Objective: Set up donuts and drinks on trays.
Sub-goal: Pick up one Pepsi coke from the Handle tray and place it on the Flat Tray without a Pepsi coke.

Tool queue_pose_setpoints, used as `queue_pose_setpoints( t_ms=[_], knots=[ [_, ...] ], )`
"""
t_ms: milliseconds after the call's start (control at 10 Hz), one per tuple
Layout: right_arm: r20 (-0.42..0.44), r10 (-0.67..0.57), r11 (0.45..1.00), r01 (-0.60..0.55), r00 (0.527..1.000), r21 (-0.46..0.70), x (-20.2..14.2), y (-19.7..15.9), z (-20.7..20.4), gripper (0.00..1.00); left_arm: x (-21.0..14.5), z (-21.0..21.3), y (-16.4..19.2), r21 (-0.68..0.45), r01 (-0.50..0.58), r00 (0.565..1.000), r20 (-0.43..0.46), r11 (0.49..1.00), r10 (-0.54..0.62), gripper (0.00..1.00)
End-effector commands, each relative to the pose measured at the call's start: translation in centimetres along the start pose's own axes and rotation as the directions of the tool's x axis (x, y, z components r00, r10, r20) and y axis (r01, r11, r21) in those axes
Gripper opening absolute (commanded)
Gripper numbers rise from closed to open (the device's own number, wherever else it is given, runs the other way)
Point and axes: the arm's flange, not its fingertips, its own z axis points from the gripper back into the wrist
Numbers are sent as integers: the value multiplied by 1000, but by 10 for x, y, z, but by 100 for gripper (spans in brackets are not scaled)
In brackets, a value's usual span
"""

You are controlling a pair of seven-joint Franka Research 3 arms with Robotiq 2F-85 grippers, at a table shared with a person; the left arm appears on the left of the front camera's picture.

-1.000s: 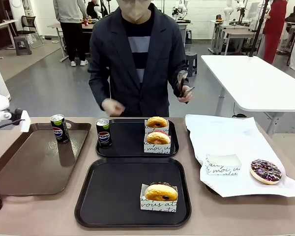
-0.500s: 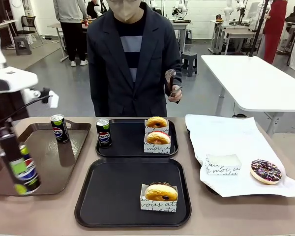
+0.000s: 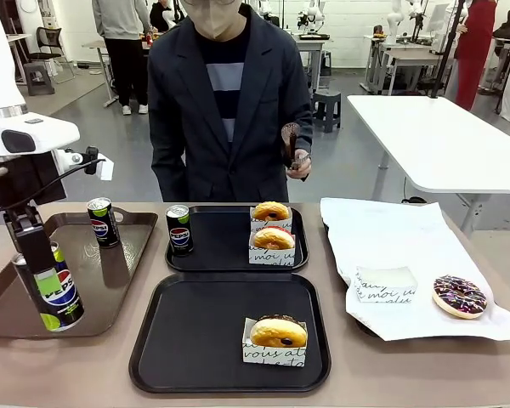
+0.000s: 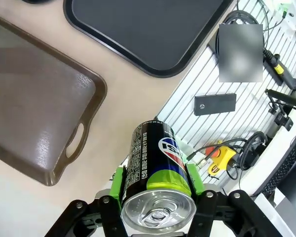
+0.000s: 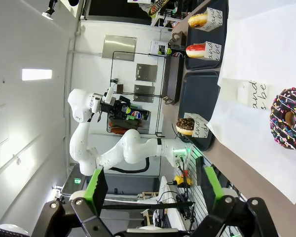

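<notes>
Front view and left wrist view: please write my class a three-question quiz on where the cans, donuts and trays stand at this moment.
1. True or false: the left gripper is shut on a Pepsi can.
2. How many sleeved donuts sit on the far black tray? A one, B two, C three.
3. Fill in: the chocolate-sprinkle donut lies on the ____.

Key: 1 true. 2 B. 3 white paper sheet.
</notes>
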Motion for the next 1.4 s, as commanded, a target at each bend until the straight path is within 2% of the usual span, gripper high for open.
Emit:
queue_pose_setpoints(
  t_ms=[0, 300, 500, 800, 1200, 1300],
  knots=[
    [1, 9, 1000, -9, 1000, 6, 0, 1, 0, 100, -6, 3, 0, 12, 7, 1000, -2, 1000, -7, 59],
    [1, 9, 1000, -9, 1000, 6, 0, 1, 0, 100, -2, 0, 0, 0, -2, 1000, 1, 1000, 2, 59],
    [1, 9, 1000, -9, 1000, 6, 0, 1, 0, 100, 49, 14, 4, -8, 68, 996, 50, 998, -67, 59],
    [1, 9, 1000, -9, 1000, 6, 0, 1, 0, 100, 114, 22, 2, -12, 73, 995, 67, 997, -72, 59],
    [1, 9, 1000, -9, 1000, 6, 0, 1, 0, 100, 184, 14, -4, -1, 110, 987, 118, 994, -109, 59],
    [1, 9, 1000, -9, 1000, 6, 0, 1, 0, 100, 195, 5, -2, -24, 119, 991, 63, 993, -117, 59]
  ],
)
